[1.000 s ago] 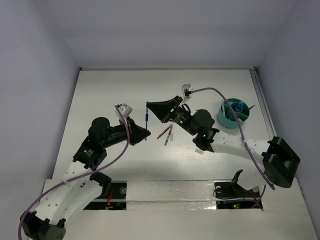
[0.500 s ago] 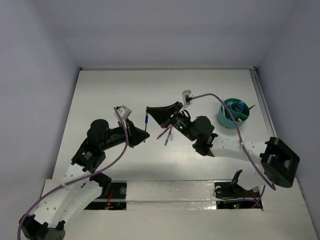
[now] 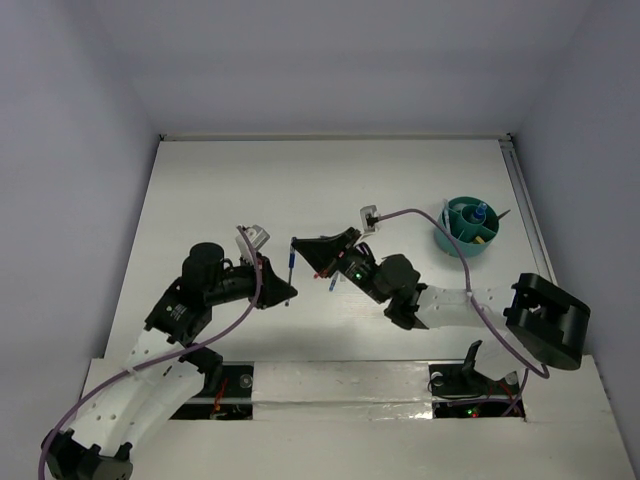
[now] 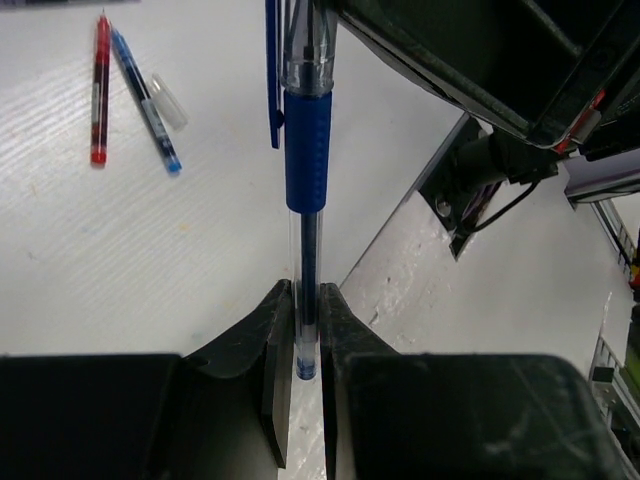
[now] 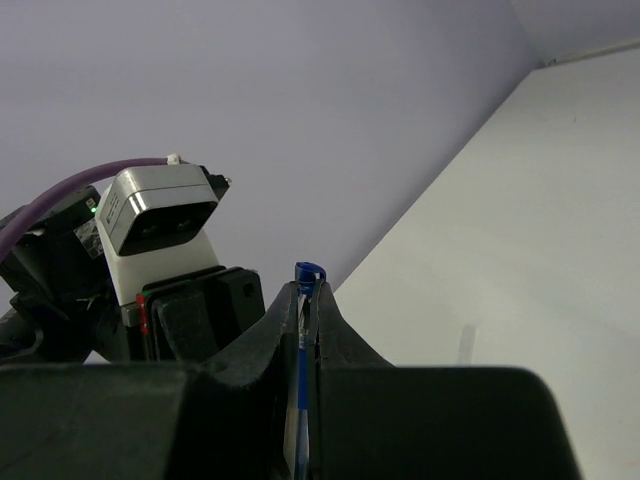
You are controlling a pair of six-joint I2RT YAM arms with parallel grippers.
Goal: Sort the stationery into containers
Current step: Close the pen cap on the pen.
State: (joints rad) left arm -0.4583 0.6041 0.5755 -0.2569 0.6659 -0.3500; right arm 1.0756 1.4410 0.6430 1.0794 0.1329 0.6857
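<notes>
Over the last second, moves the blue-gripped clear pen (image 4: 305, 150) toward the near edge above the white tabletop (image 3: 200, 200), grip unchanged: rear end in the clamped left claw (image 4: 305, 330), cap end in the clamped right claw (image 5: 303, 305). Adds no sorting progress, with the round teal divided tub (image 3: 460, 249) well apart to the right.

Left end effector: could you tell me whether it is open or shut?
Shut: the left end effector clamps the blue pen near its rear end.
</notes>
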